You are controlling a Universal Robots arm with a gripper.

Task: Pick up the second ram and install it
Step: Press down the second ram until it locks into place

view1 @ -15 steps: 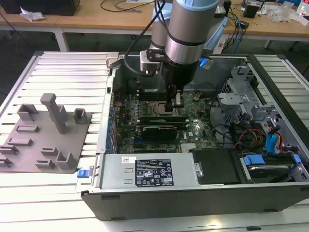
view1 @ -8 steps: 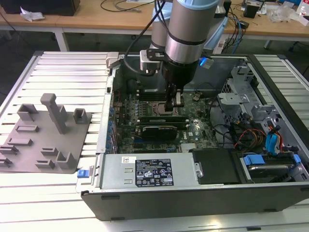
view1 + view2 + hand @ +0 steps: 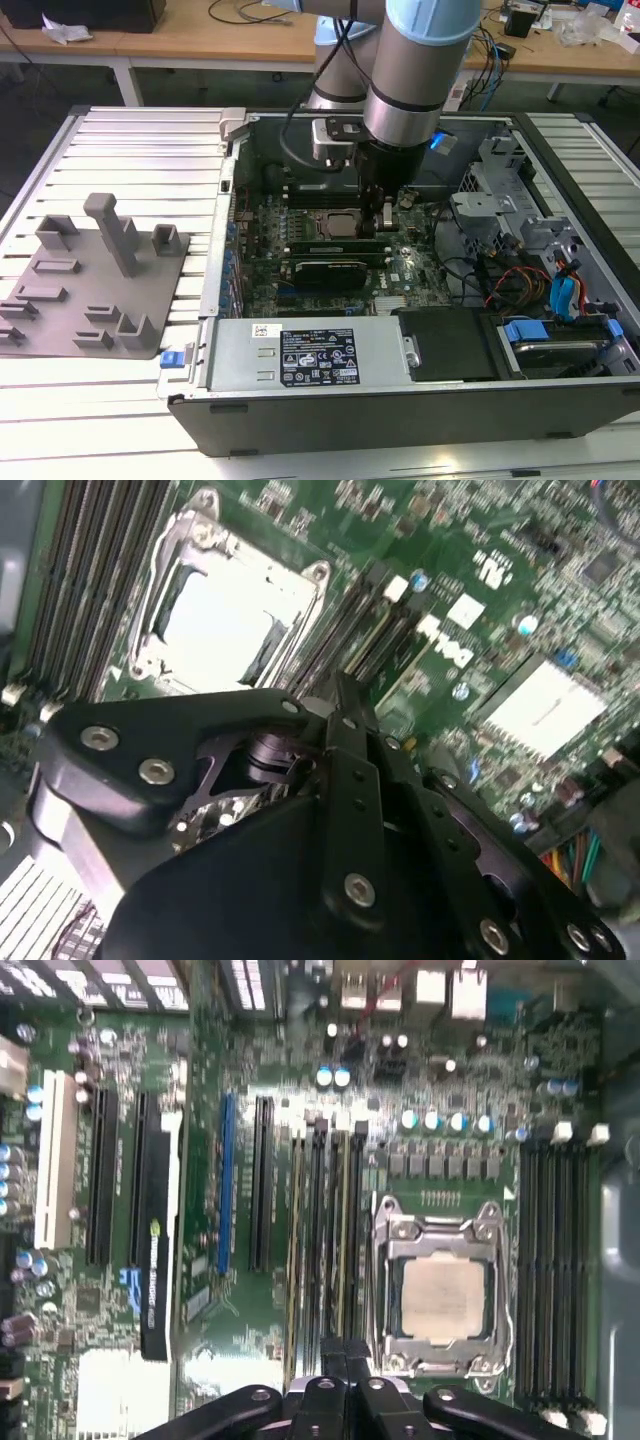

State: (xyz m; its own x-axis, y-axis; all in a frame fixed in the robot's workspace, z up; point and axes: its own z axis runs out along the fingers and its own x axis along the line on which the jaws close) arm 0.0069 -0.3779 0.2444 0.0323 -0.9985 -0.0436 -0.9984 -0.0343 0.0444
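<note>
Your arm reaches down into the open case (image 3: 300,420), which lies on its side on the slatted worktop (image 3: 130,150). The gripper (image 3: 380,222) sits low over the motherboard, just beside the socket (image 3: 335,222), on the exterior view's right of it.

In the first wrist view, the gripper (image 3: 345,1360) has its tips over the bank of slots next to the socket (image 3: 440,1295). The second ram (image 3: 341,1230) stands on edge in one of those slots, close to the socket, with one end running under the tips. The other ram (image 3: 296,1230) sits parallel to it, with an empty black slot between the two.

The jaws are drawn close together, with almost no gap between them. You cannot tell from these views whether they pinch the second ram's top edge or only rest on it. Its latches are hidden by the gripper or too small to judge.

In the second wrist view, the gripper (image 3: 340,695) narrows to a point directly above the slots, with the socket (image 3: 215,620) beyond.

The graphics card (image 3: 158,1260) lies well clear, further across the board. The grey fixture (image 3: 90,290) rests on the worktop on the exterior view's left of the case.
</note>
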